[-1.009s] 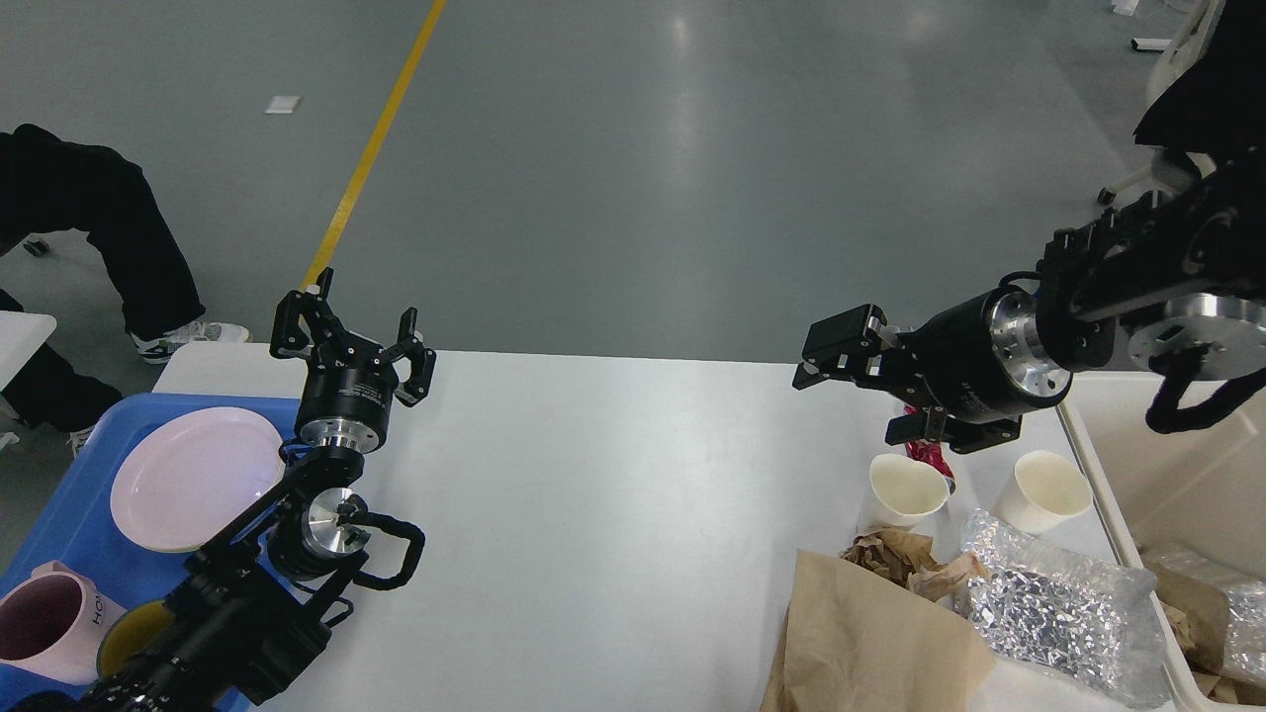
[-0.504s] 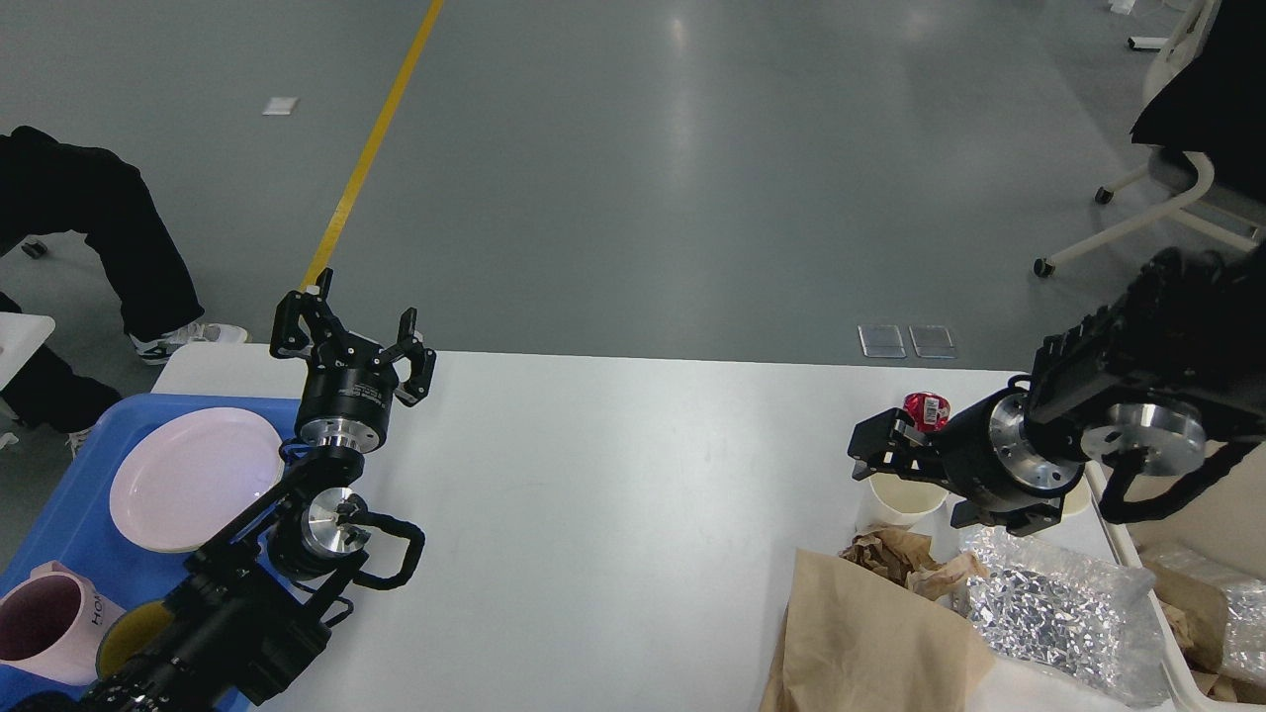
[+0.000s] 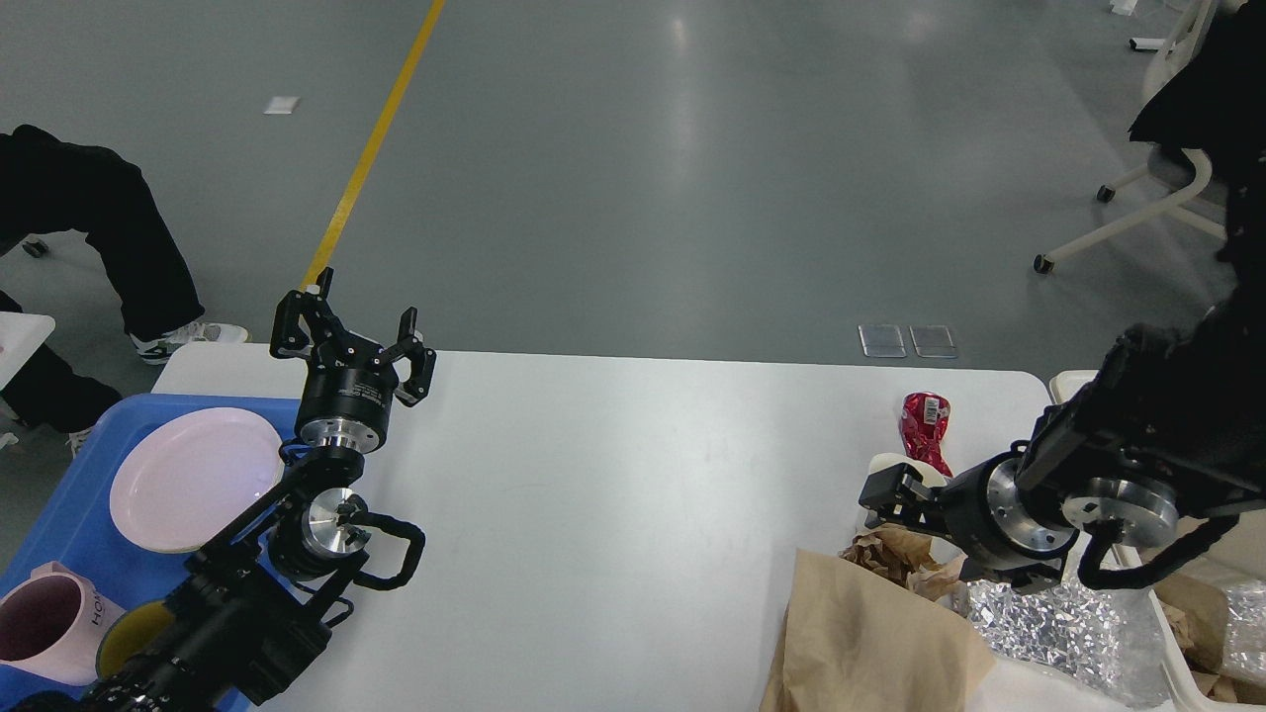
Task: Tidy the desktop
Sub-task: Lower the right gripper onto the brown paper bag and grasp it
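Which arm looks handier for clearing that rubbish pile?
The right. Its claw hangs just over the crumpled brown paper and paper cup, while the left claw sits open by the blue tray.

This looks like an industrial hall or robotics test floor rather than a home. The wide, glossy grey poured floor point(image 3: 692, 168) carries a painted yellow lane line point(image 3: 371, 148) and two small metal floor plates point(image 3: 905, 340). A white-framed wheeled office chair point(image 3: 1147, 203) stands beyond the far right corner of the plain white rounded desk point(image 3: 613, 494).
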